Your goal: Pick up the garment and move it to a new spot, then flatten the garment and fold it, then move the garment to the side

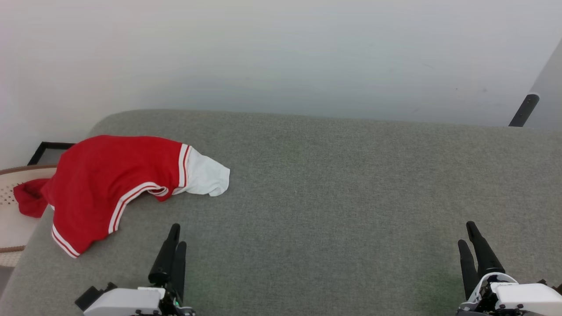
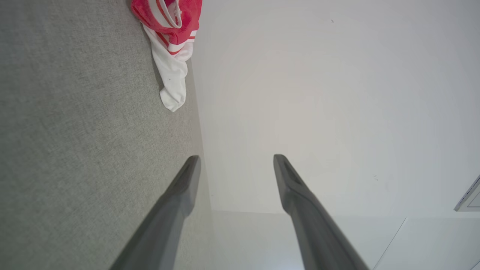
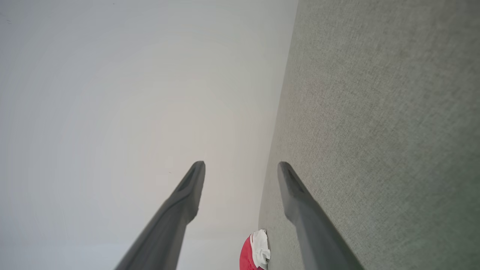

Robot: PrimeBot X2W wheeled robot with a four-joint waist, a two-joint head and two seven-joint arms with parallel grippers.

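Lying crumpled at the far left of the grey padded surface [image 1: 329,197], the shirt [image 1: 101,184] is a red heap with white-and-red striped trim curving across it and one white sleeve [image 1: 204,175] stretched flat toward the middle. A red fold [image 1: 28,197] sticks out past the left edge, above a round wicker thing [image 1: 9,245]; whether it belongs to the shirt is unclear. The left gripper [image 1: 178,235] sits at the near edge, just right of the shirt's lower hem and not touching it. Its wrist view shows the two dark fingers [image 2: 180,195] spread apart with nothing between them. The right gripper [image 1: 466,232] stands at the near right, well apart from the shirt. Its fingers [image 3: 300,198] are likewise spread and empty, with the shirt a small red-and-white patch between them in the distance. A pale wall [image 1: 281,52] rises behind the surface, and a dark bar [image 1: 524,109] leans at the far right
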